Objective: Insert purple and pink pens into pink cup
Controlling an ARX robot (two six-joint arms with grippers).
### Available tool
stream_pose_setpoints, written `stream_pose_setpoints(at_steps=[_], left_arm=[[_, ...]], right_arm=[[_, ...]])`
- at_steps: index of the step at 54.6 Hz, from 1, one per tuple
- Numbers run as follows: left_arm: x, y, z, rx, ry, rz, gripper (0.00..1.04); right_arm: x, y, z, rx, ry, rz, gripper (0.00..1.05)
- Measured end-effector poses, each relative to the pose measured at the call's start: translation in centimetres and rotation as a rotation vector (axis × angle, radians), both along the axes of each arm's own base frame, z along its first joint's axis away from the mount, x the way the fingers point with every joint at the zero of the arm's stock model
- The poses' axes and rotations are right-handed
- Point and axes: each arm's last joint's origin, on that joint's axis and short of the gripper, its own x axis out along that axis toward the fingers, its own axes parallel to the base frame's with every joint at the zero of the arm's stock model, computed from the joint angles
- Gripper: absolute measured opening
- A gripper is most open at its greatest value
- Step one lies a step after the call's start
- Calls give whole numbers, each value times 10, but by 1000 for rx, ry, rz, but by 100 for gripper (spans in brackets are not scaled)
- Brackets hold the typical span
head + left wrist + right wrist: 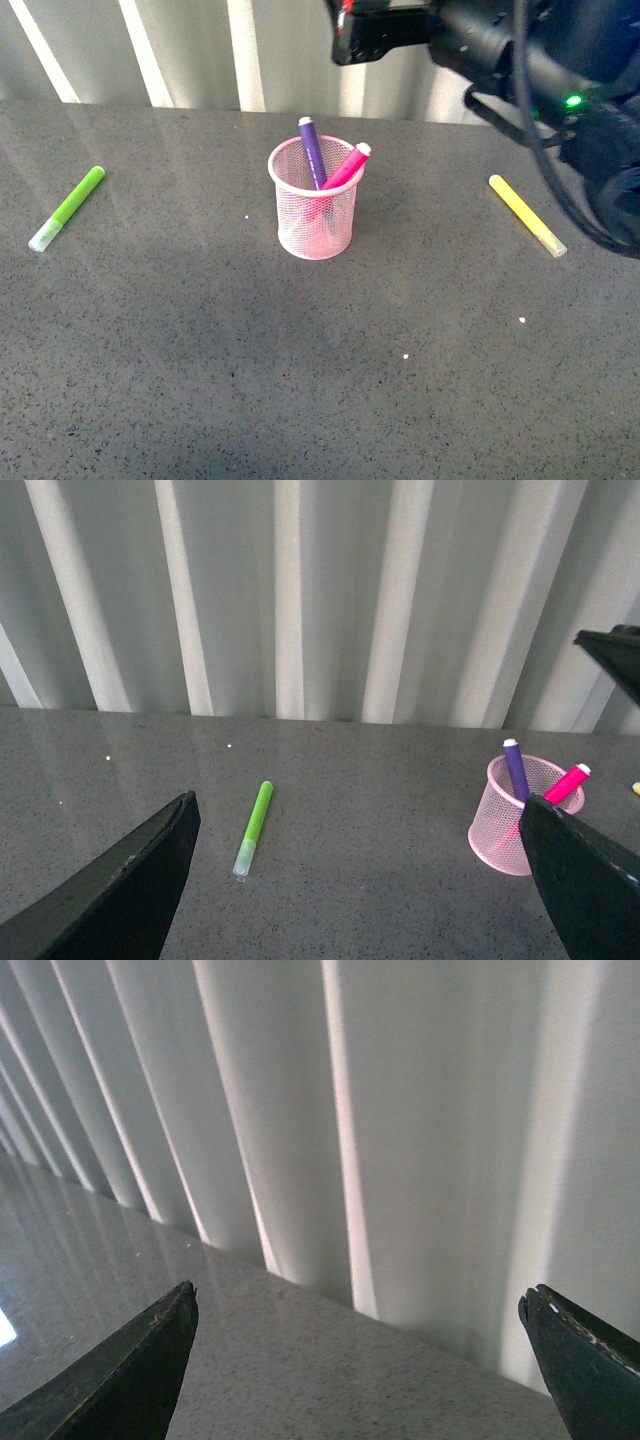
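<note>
The pink cup [314, 212] stands upright at the middle of the grey table. The purple pen [311, 152] and the pink pen [347, 167] both stand inside it, leaning, caps down. The left wrist view shows the cup [505, 828] with the purple pen [516, 771] and pink pen [567, 783] in it. My left gripper [360, 880] is open and empty, above the table, short of the cup and a green marker. My right gripper [360, 1360] is open and empty, facing the back wall; its arm [500, 45] is raised at the upper right.
A lime-green marker [68, 207] lies at the table's left, also in the left wrist view [253, 828]. A yellow marker [526, 214] lies at the right, under the right arm. A ribbed white wall [200, 50] runs behind the table.
</note>
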Motion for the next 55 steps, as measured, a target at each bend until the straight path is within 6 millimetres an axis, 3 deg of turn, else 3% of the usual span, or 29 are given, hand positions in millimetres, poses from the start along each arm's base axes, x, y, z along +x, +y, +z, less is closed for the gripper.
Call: stream_pose_setpoints(at_steps=[10,26,39,55], left_arm=[[0,0,0,0,0,0,98],[0,0,0,0,0,0,98],[0,0,0,0,0,0,98],[0,0,0,0,0,0,98]], right_arm=[[-46,-55,22,-2,-10,-130,98],[-130,-137,20,-88,13,-423,98],[-156,-154,4,-121,74,-495,98],[-163,-154,-2,-127,105,-490,97]])
